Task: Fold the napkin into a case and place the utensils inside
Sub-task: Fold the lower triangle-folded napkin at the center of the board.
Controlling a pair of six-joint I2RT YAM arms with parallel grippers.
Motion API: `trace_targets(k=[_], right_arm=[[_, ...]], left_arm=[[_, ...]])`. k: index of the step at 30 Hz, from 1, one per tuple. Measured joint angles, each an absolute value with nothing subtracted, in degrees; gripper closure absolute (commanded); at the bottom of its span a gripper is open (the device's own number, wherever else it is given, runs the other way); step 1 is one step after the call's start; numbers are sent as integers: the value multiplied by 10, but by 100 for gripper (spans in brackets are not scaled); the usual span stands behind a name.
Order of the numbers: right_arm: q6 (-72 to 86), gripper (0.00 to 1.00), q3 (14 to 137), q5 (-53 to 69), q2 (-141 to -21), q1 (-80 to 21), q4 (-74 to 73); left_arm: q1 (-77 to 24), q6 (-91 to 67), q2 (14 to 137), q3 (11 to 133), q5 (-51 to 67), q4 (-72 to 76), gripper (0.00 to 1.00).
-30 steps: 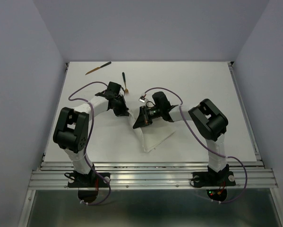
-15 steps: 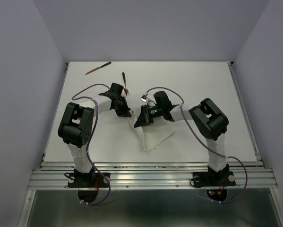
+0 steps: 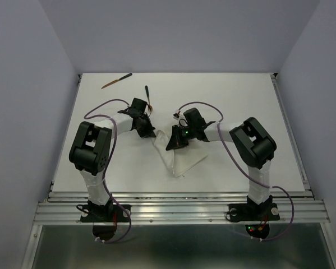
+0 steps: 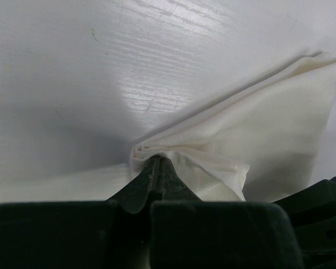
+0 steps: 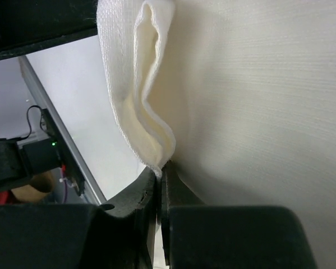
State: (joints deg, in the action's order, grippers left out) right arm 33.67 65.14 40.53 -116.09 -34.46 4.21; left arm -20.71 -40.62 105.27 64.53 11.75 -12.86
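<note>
The white napkin (image 3: 176,157) lies folded in the middle of the table, its far corners lifted between the two grippers. My left gripper (image 3: 150,134) is shut on one corner of the napkin (image 4: 257,123), with the cloth bunched at the fingertips. My right gripper (image 3: 170,144) is shut on another folded edge of the napkin (image 5: 151,112), which hangs in layers from the tips. Two brown wooden utensils lie at the far left: one (image 3: 116,80) near the back edge, one (image 3: 147,96) just beyond my left wrist.
Purple cables loop over both arms. The table's metal rail (image 3: 179,199) runs along the near edge. The walls of the enclosure stand to the left, right and back.
My right gripper has moved right with the napkin edge, spreading the cloth. The left arm lowered earlier and now holds still.
</note>
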Motion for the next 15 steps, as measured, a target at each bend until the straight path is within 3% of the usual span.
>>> trace_targets(k=[1,6,9,15], right_arm=[[329,82,653,393,-1156,-344,31],[309,66,660,362,-1147,-344,-3],[302,45,659,356,-1136,-345,-15],[297,30,627,347,-1087,-349,-24]], left_arm=[[-208,-406,1053,645,117,-128,100],[-209,-406,1053,645,114,-129,100],[-209,-407,1053,646,113,-129,100],[-209,-407,1053,648,107,-131,100]])
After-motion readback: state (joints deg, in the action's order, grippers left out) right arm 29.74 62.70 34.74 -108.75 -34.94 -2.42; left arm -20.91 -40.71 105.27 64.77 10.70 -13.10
